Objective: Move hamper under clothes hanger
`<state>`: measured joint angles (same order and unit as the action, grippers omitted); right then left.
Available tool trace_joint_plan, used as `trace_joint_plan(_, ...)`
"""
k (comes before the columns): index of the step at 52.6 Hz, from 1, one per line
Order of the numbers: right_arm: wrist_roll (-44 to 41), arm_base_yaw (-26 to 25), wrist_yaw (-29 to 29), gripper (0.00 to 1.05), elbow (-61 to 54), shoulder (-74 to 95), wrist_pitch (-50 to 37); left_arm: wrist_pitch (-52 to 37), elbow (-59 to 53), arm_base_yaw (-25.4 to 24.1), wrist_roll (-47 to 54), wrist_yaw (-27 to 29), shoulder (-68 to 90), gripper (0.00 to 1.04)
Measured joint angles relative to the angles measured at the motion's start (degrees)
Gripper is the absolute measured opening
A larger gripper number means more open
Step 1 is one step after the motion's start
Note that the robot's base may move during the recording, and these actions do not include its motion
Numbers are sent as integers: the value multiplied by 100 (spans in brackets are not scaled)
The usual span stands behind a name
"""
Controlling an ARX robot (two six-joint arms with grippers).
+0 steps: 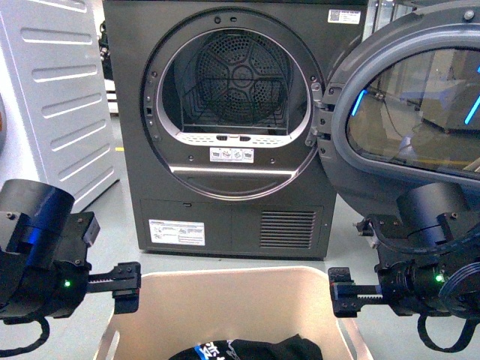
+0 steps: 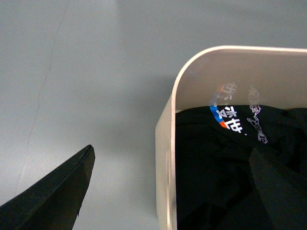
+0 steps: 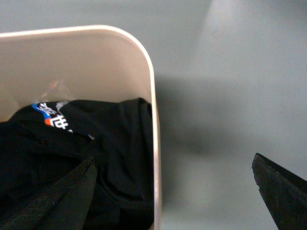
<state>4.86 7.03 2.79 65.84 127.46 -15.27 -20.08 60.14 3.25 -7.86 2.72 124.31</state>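
The beige hamper [image 1: 225, 274] stands low in the front view, right in front of me, with black clothes [image 1: 247, 349] bearing a blue and white print inside. My left gripper [image 1: 124, 288] is open at its left rim and my right gripper [image 1: 342, 292] is open at its right rim. In the left wrist view the hamper wall [image 2: 165, 158] runs between the spread fingers [image 2: 57, 191] of the left gripper [image 2: 171, 152]. The right wrist view shows the right gripper [image 3: 173, 160] likewise straddling the hamper wall [image 3: 154, 143], one finger [image 3: 62, 196] over the clothes. The clothes hanger is out of view.
A dark grey dryer [image 1: 232, 120] stands just beyond the hamper, its round door [image 1: 409, 105] swung open to the right above my right arm. A white appliance [image 1: 52, 97] stands at the left. Grey floor [image 2: 86, 72] surrounds the hamper.
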Motion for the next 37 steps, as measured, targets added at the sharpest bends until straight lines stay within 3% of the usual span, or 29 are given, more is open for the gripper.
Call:
trace_joint_plan(32,-168,-116,-378,97,450,994,59,-125,212,203,-269,76,951,98)
trace_joint_plan(35,-166,-114,-378,89,450,1043,24,-140,214,212,-269,94,984,98)
trace_joint_plan(37,-166,-101,-378,82,450,1054,-7,-166,214,216,-271,160,1003,92)
